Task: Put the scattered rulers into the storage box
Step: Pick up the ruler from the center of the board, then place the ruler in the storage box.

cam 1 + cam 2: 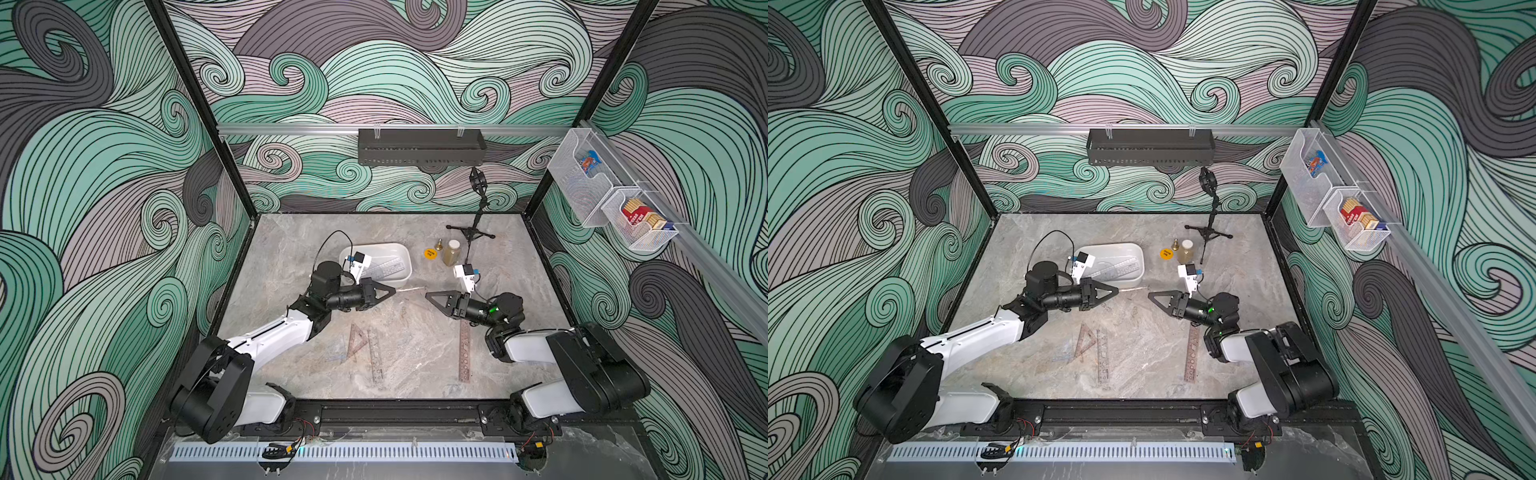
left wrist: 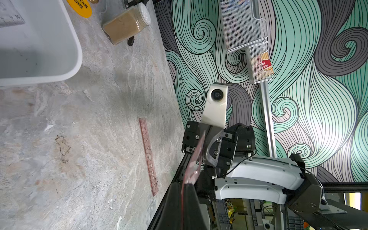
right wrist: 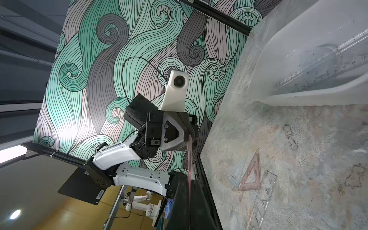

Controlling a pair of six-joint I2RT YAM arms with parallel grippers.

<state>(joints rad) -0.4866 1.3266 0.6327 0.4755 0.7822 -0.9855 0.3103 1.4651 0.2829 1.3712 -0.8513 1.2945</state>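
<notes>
A thin pinkish ruler hangs edge-on above the table, between my two grippers. My left gripper is shut on one end of it. My right gripper is shut on the other end. The white storage box stands just behind the left gripper and holds clear rulers. Nearer the front, a pinkish triangle and a straight stencil ruler lie flat on the table. A pinkish stencil ruler lies by the right arm.
A jar of brown powder, a yellow disc and a small brass bell sit right of the box. A black tripod stand rises behind them. A dark perforated tray hangs on the back wall and wire-mesh baskets on the right wall.
</notes>
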